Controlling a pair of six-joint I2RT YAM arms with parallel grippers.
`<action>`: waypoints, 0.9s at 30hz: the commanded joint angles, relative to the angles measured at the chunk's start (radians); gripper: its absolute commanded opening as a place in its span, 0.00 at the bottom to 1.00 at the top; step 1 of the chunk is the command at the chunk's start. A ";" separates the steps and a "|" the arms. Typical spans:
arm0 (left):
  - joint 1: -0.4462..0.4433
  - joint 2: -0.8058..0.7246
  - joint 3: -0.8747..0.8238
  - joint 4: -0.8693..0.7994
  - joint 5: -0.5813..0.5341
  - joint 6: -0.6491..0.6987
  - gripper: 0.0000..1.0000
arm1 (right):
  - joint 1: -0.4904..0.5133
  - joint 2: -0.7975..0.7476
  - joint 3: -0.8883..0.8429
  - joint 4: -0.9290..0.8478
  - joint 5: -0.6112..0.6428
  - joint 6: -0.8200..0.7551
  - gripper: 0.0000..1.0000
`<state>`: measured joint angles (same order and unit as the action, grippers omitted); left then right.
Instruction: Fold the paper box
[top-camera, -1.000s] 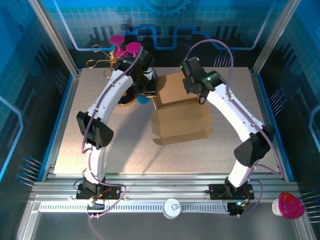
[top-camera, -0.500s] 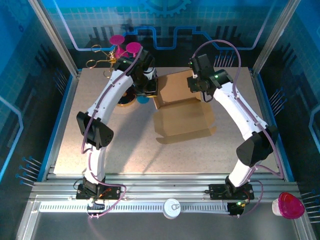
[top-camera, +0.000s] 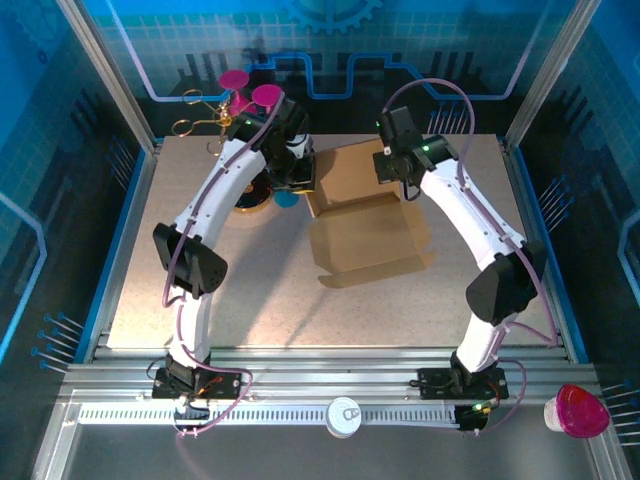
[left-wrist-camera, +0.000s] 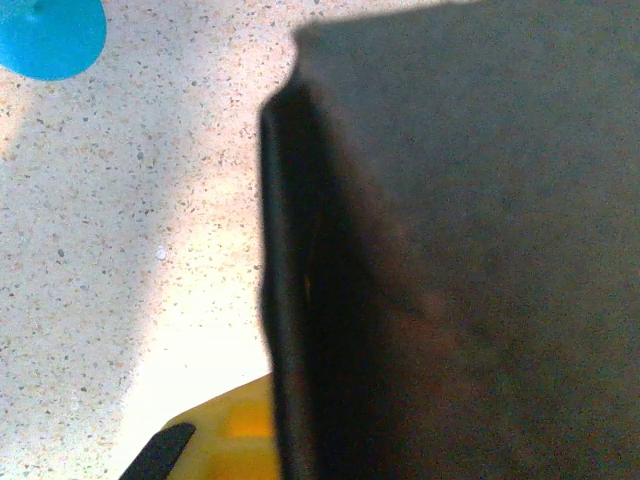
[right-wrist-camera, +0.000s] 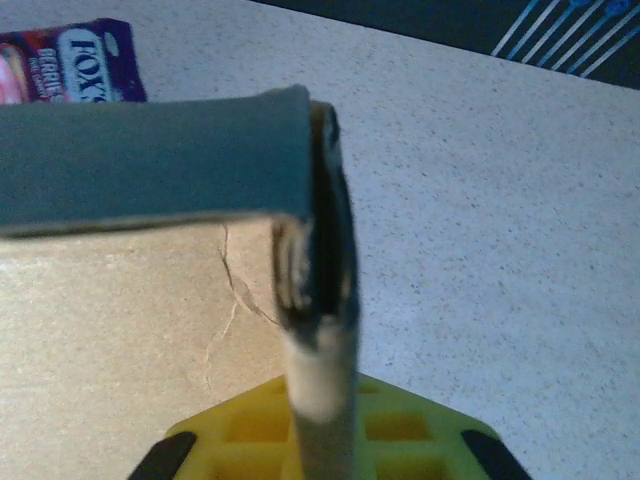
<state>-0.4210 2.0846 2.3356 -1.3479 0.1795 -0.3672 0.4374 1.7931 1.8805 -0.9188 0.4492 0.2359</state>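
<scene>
On the speckled surface (top-camera: 200, 250), the paper box (top-camera: 365, 235) has been re-clamped at upper right by the right gripper (top-camera: 392, 168). The left gripper (top-camera: 297, 180) stays clamped on its left edge, so folding can resume.

A blue round object (left-wrist-camera: 45, 35) lies on the speckled table (top-camera: 200, 290), and a purple candy packet (right-wrist-camera: 75, 60) lies on it too. On the metal rail (top-camera: 250, 412) at the near side sit a white round can (top-camera: 343, 416) and, far to the right, a pink cup (top-camera: 578, 410).

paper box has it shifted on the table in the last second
Yes. In the top view the paper box has swung rightward: its near flap's right corner now lies closer to the table's right edge.
</scene>
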 joint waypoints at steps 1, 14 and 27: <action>0.001 0.013 0.048 -0.003 0.049 -0.004 0.00 | 0.016 0.056 0.082 -0.121 0.142 0.041 0.02; 0.002 0.029 0.061 -0.018 0.002 -0.037 0.00 | 0.119 0.098 0.155 -0.263 0.547 0.148 0.00; -0.005 0.032 0.059 -0.030 0.007 -0.047 0.00 | 0.185 0.158 0.148 -0.254 0.755 0.047 0.00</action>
<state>-0.4267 2.1151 2.3611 -1.3235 0.1841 -0.3950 0.6216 1.9247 2.0468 -1.1355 1.0557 0.3325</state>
